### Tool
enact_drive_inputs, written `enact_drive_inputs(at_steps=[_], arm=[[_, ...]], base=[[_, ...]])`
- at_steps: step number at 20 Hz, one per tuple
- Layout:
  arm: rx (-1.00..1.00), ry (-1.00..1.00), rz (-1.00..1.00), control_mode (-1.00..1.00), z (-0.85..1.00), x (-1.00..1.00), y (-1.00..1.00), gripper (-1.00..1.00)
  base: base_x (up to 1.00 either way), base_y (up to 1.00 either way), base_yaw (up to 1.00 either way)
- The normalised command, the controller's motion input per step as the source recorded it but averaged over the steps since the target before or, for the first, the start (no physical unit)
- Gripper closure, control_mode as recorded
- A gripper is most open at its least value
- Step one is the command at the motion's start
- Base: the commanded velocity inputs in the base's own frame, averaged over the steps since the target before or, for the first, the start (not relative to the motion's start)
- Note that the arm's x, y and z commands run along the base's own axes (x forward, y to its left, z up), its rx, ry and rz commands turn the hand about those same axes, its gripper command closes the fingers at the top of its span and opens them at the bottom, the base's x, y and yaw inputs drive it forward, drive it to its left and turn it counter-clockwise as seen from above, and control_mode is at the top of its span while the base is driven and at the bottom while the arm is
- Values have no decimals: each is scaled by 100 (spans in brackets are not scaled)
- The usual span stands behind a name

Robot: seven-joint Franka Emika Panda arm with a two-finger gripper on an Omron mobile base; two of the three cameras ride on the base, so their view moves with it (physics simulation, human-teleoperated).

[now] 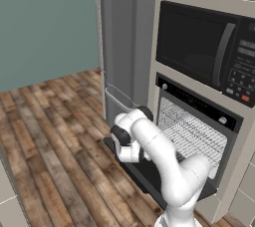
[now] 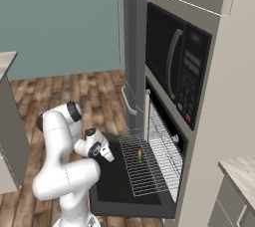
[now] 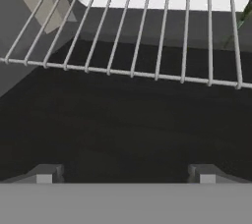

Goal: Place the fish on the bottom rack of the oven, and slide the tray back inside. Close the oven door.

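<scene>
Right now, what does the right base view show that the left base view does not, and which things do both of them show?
Right base view alone: the fish, small and dark, lying on the rack, which is pulled out over the open door; also a counter corner.

Left base view alone: the oven's control strip seen from the front, with knobs, and a white cabinet corner.

Both: the oven, its open door, wire racks, the microwave, the wooden floor and the arm.

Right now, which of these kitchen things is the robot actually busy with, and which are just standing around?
In the job:
fish lying on the pulled-out bottom rack
oven
oven door, folded down
open gripper

Just standing around:
microwave
fridge
</scene>
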Motion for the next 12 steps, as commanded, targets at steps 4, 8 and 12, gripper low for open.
enact_drive_inputs(at_steps=[4, 8, 12], arm=[[9, 0, -2, -100, -28, 67, -26, -100], [10, 0, 0, -100, -21, 52, -43, -100], [5, 0, 0, -100, -45, 34, -31, -100]], base=[[0, 0, 0], [0, 0, 0], [0, 0, 0]])
